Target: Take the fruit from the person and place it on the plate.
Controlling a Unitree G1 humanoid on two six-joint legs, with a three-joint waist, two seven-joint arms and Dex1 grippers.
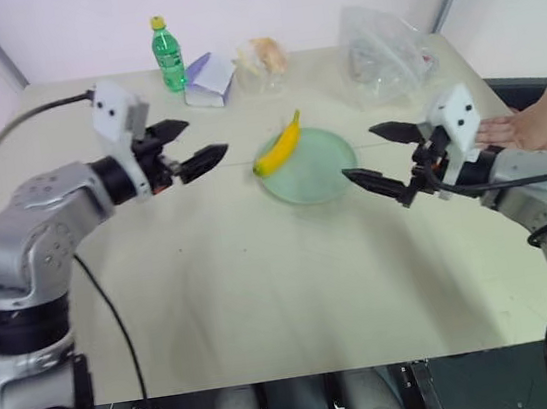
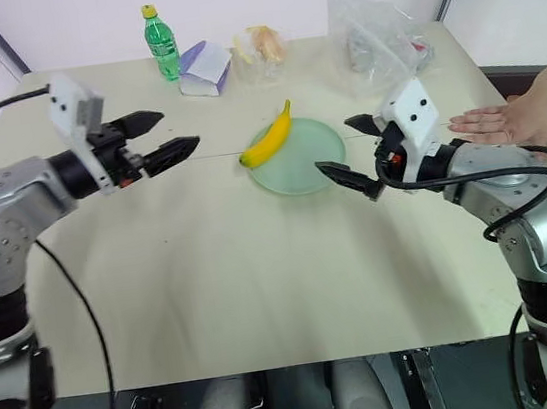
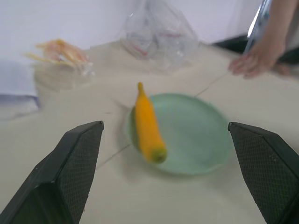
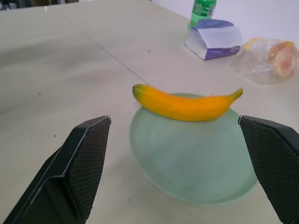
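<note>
The banana (image 1: pixel 279 145) is seen lying across the plate's (image 1: pixel 326 179) rim on the side nearer the left gripper, its stem pointing toward the far edge of the surface (image 1: pixel 264 286) and its blunt end overhanging the rim slightly. It is judged to be delivered already, since nothing touches it and it rests by its own weight on the plate.

The left gripper (image 1: pixel 185 147) is held level, well apart from the plate on its left side, with its fingers (image 3: pixel 74 158) spread wide and nothing between them. The right gripper (image 1: pixel 380 158) is held just off the plate's right side, its fingers (image 4: pixel 88 154) likewise parted and empty. Both are kept aimed at the plate, probably so that the result stays in their wrist cameras.

The person's hand (image 1: pixel 530 125) is laid flat on the surface beyond the right gripper, away from the plate, empty, which suits a handover that is over.

Behind the plate a green bottle (image 1: pixel 168 52), a small carton (image 1: pixel 209 80), a wrapped item (image 1: pixel 263 60) and a clear bag (image 1: pixel 379 49) are left standing, clear of the work.
</note>
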